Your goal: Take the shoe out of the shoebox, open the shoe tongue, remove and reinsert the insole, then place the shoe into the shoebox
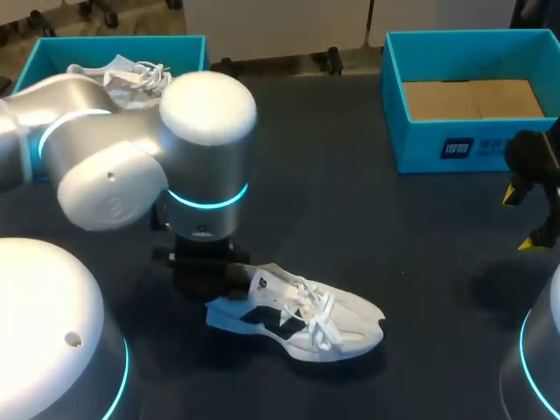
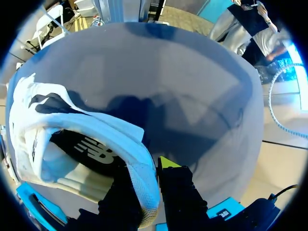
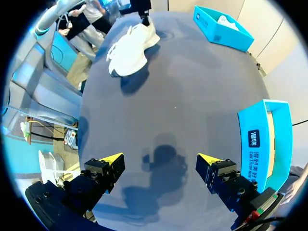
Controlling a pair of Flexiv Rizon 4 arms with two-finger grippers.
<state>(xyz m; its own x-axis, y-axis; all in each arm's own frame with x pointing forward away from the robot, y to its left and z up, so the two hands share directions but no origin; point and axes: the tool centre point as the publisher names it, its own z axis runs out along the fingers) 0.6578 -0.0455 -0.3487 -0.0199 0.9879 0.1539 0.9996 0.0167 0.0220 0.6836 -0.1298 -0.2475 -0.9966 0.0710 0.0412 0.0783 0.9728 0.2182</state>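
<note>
Dark table [image 1: 350, 175] | shoe [image 1: 302, 317] heel — pinched between left fingers [image 2: 177, 186]

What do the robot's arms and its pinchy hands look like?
The left arm and right arm are fat, round, silvery-white tubes with glowing blue rings at the joints. The left gripper and right gripper are black and blocky, and each has two fingers with bright yellow tips. A thin black cable shows near the left one.
</note>
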